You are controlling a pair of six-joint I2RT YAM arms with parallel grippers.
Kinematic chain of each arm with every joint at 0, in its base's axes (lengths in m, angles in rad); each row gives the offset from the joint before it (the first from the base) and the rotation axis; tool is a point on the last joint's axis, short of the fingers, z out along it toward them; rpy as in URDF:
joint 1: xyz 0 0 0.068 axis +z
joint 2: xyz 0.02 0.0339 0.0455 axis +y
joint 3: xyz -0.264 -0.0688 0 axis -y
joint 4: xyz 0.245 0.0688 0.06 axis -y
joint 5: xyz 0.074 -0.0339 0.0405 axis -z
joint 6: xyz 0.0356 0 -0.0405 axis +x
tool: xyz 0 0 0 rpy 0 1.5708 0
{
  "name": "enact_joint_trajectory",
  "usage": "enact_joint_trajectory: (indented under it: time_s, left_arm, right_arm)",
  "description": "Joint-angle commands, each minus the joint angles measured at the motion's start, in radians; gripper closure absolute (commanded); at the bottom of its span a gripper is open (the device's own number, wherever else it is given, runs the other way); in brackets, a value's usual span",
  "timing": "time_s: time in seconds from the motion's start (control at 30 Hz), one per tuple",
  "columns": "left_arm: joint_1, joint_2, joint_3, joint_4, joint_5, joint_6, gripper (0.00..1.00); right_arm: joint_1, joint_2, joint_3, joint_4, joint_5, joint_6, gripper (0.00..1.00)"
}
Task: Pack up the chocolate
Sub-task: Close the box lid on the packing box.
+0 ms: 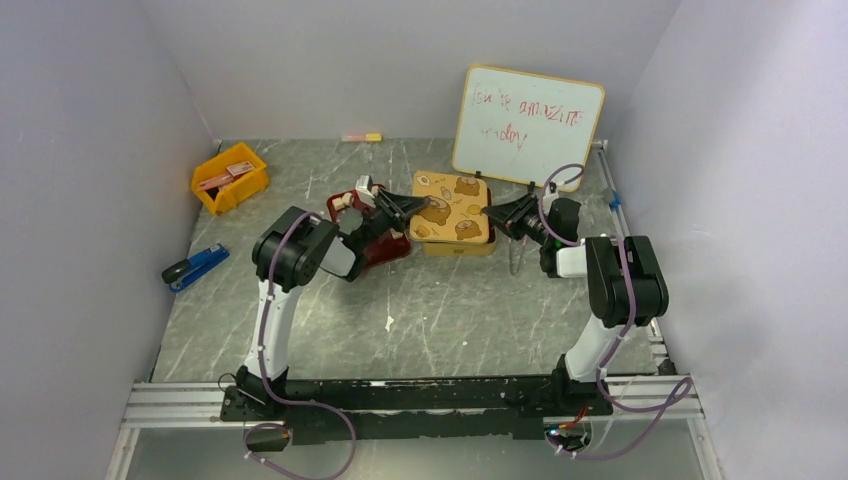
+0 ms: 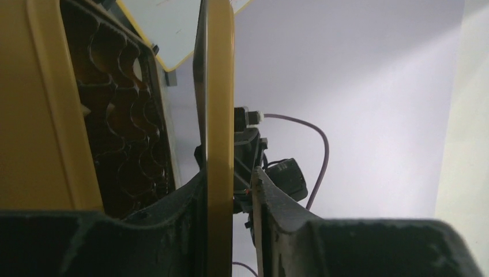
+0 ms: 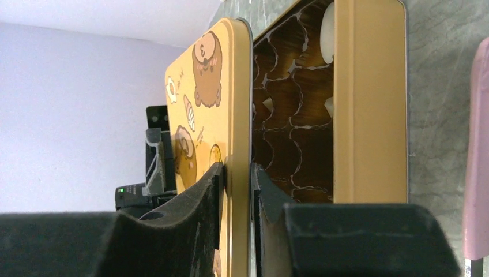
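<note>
The packing looks only partly done. The gold tin (image 3: 369, 104) lies open on the grey table (image 1: 300, 300), and its lid (image 1: 452, 212) is held above it, apart from the rim with a clear gap. The left gripper (image 1: 403, 209) is opening at the lid's left edge and the right gripper (image 1: 503, 215) is clamped on its right edge, each with one finger over and one under. Inside the tin only a few pieces of the chocolate (image 3: 327, 23) sit in their cells, and most cells that can be seen are empty. I cannot tell whether the lid is going on or coming off. If more pieces wait elsewhere, I judge that they are not yet moved.

The table has a marble-like pattern with pale veins. The tin is thin painted metal, rectangular with rounded corners, and the lid carries brown bear pictures. Just left of the tin, partly under the left arm, is a dark red tray (image 1: 385, 250); the pale bits at its far end are too small to name. The tin holds a dark brown insert (image 3: 294, 115), thin and moulded, with scalloped walls. The chocolate pieces are pale, matte and blocky
</note>
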Motion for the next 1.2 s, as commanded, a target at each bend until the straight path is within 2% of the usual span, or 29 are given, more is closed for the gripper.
enact_joint_trajectory:
  time_s: [0.0, 0.2, 0.53, 1.17]
  left_arm:
    - [-0.016, 0.015, -0.01, 0.338, 0.047, 0.005, 0.63]
    - [-0.013, 0.034, -0.025, 0.336, 0.052, 0.015, 0.57]
    - [0.006, 0.058, -0.034, 0.336, 0.049, 0.017, 0.56]
    - [0.029, 0.087, 0.008, 0.335, 0.059, -0.001, 0.57]
  right_arm:
    - [-0.02, 0.009, 0.036, 0.092, -0.03, 0.005, 0.96]
    - [-0.054, 0.031, 0.036, 0.112, -0.037, 0.01, 0.97]
    - [-0.081, 0.098, 0.045, 0.18, -0.06, 0.038, 0.99]
    - [-0.082, 0.148, 0.094, 0.176, -0.043, 0.021, 0.99]
